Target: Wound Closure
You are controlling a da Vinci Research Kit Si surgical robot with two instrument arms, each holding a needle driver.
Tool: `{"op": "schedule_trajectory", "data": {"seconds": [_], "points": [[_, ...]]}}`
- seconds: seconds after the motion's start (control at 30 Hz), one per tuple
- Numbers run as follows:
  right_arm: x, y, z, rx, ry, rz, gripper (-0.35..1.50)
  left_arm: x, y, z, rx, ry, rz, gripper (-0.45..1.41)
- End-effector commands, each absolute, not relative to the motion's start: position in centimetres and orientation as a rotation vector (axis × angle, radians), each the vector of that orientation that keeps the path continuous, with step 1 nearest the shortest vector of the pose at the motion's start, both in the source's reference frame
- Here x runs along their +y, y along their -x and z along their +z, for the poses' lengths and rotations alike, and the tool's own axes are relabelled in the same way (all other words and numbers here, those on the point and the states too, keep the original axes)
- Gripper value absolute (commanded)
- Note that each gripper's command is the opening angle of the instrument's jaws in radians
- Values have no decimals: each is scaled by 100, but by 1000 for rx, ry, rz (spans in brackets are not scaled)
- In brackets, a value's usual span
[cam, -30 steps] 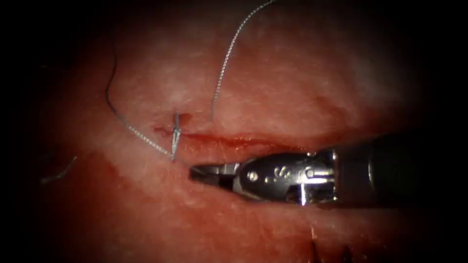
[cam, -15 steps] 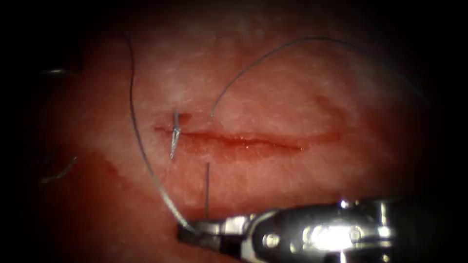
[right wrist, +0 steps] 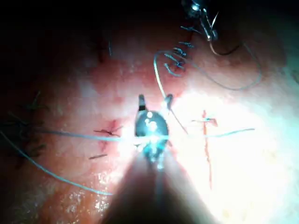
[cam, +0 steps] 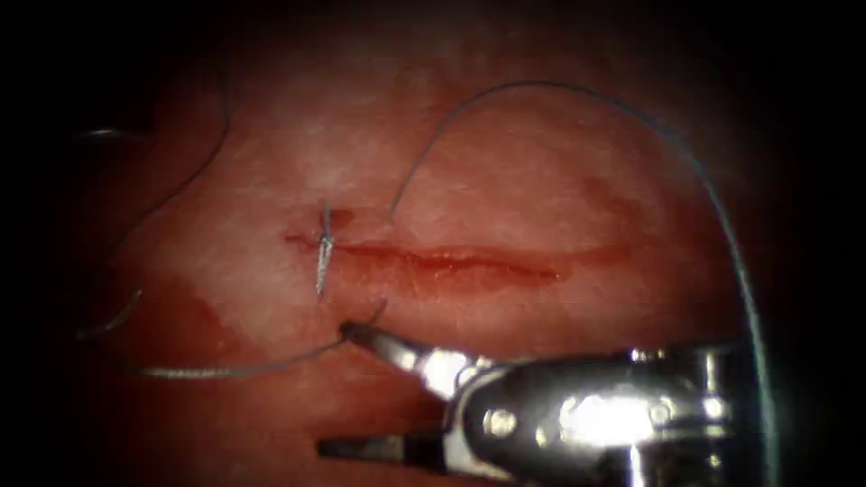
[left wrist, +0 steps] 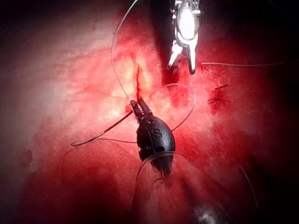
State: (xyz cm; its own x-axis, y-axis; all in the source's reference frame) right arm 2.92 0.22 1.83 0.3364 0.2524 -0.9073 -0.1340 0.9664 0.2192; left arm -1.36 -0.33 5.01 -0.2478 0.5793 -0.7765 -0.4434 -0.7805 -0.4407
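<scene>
The pink-red pork-belly tissue (cam: 505, 171) is lying under the endoscope with its thin dark-red cut (cam: 469, 260) running across the middle, wet with glistening red fluid (cam: 451, 263). One short pale stitch (cam: 323, 248) is crossing the cut near its left end.

I am keeping the right arm's silver end effector (cam: 336, 390) just in front of the cut, towards that left end, with its jaws spread wide and gripping nothing. The fine grey-blue thread (cam: 577, 87) is lying against the tip of the upper jaw and trailing off over the tissue to the left. Another run of it is leaving the tissue just behind the cut, a little right of the stitch, arching high and curving down on the right side past the tool's body. In the right wrist view the two jaws are likewise standing apart.

In the left wrist view the left arm's dark end effector (left wrist: 139, 107) is sitting with its tip at one end of the cut, close to the thread. I cannot tell how its jaws are standing or whether it is holding anything. I cannot tell where the needle is.
</scene>
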Motion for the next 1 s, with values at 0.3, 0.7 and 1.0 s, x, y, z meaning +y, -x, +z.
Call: {"op": "schedule_trajectory", "data": {"seconds": [0.3,0.7,1.0], "points": [[24,-294,276,1113,-35,262,125,-45,139,507,-177,1363,2065,-45],[6,-304,305,1126,-131,194,-35,-46,142,512,-171,1364,2065,-45],[-19,-292,225,1147,-179,209,-35,-46,144,513,-167,1363,2065,-45]]}}
